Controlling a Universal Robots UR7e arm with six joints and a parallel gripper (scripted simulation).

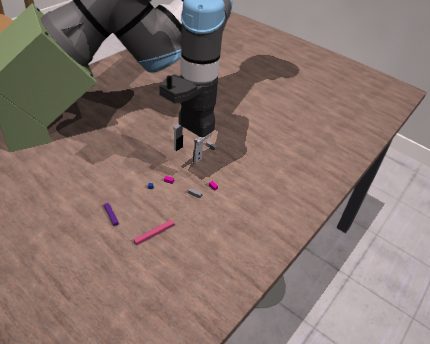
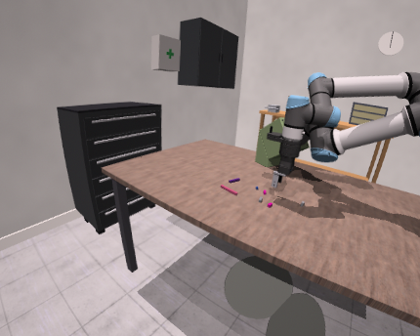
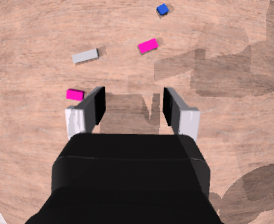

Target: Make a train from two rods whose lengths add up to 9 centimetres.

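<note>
My gripper (image 1: 188, 155) (image 2: 277, 185) (image 3: 134, 98) is open and empty above the table. A purple rod (image 1: 111, 214) (image 2: 234, 181) lies apart from the other rods. A grey rod (image 1: 195, 193) (image 2: 261, 199) (image 3: 85, 55) lies between two magenta rods, one (image 1: 169, 179) (image 2: 265, 192) (image 3: 148, 46) towards the blue rod, the other (image 1: 213, 185) (image 2: 270, 205) (image 3: 75, 94) on its far side. A second grey rod (image 1: 211, 146) (image 2: 302, 203) lies just beyond my fingers in the top view and is not seen in the wrist view. No rods touch.
A long pink rod (image 1: 154, 232) (image 2: 229, 189) lies nearer the front in the top view. A small blue rod (image 1: 150, 185) (image 2: 257, 188) (image 3: 162, 9) lies beside the nearer magenta rod. A green box-like block (image 1: 41, 80) stands at the left by the arm.
</note>
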